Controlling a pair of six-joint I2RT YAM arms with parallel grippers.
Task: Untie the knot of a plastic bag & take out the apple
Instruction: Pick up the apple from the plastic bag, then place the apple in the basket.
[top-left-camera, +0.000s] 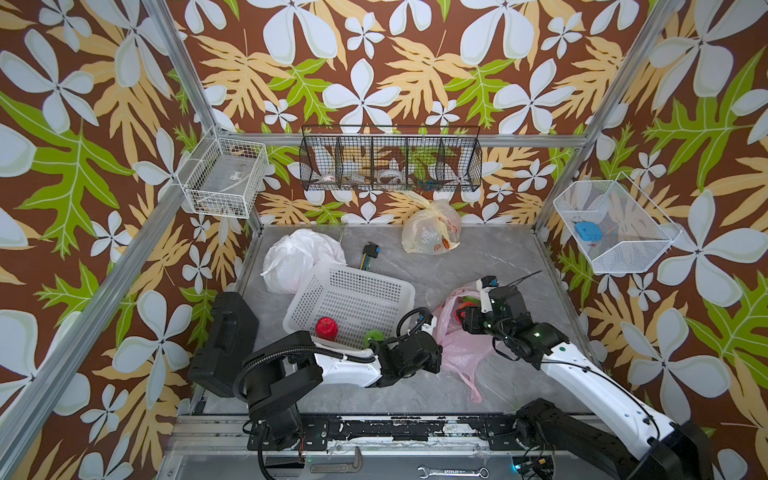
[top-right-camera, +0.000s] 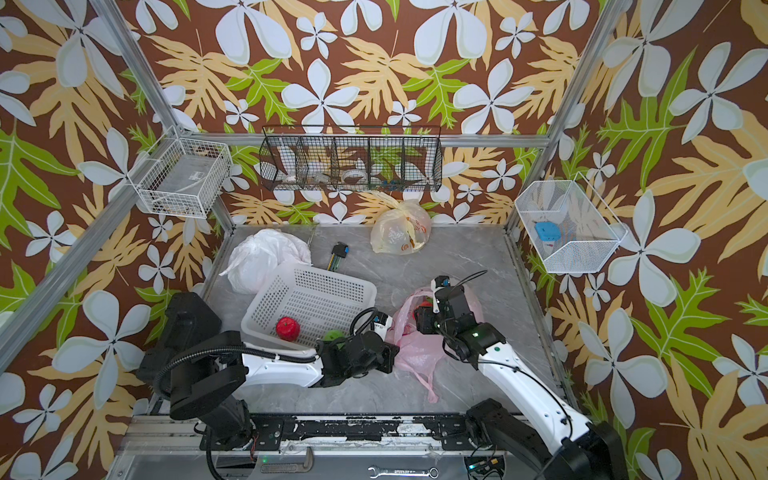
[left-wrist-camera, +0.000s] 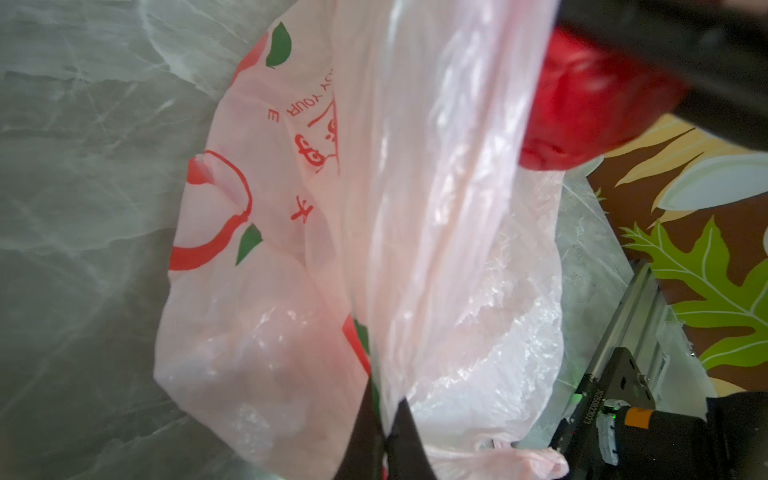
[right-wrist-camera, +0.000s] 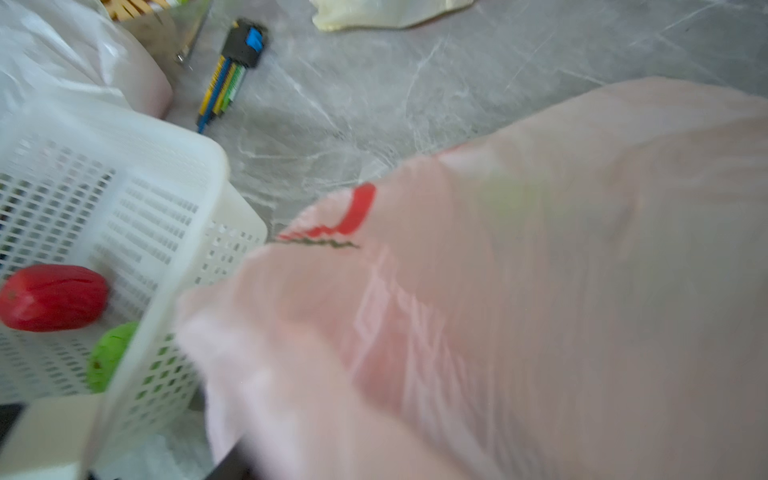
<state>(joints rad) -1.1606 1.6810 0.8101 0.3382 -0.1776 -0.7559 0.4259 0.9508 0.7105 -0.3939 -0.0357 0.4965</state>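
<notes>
A pink plastic bag (top-left-camera: 457, 353) with red print lies right of centre in both top views, its mouth open and its handles (top-left-camera: 473, 382) trailing loose toward the front. My left gripper (left-wrist-camera: 384, 399) is shut on a fold of the bag's edge, at the bag's left side (top-right-camera: 395, 347). My right gripper (top-left-camera: 463, 316) reaches into the mouth from the right. A red apple (left-wrist-camera: 582, 104) sits lifted between its dark fingers (left-wrist-camera: 706, 54). In the right wrist view the pink bag (right-wrist-camera: 498, 291) covers the jaws.
A white perforated basket (top-left-camera: 353, 272) left of the bag holds a red fruit (top-left-camera: 325, 328) and a green fruit (top-left-camera: 374, 337). Behind lie a white bag (top-left-camera: 299, 257), a yellowish bag (top-left-camera: 432, 230) and a hex-key set (top-left-camera: 370, 254). A black case (top-left-camera: 226, 340) stands far left.
</notes>
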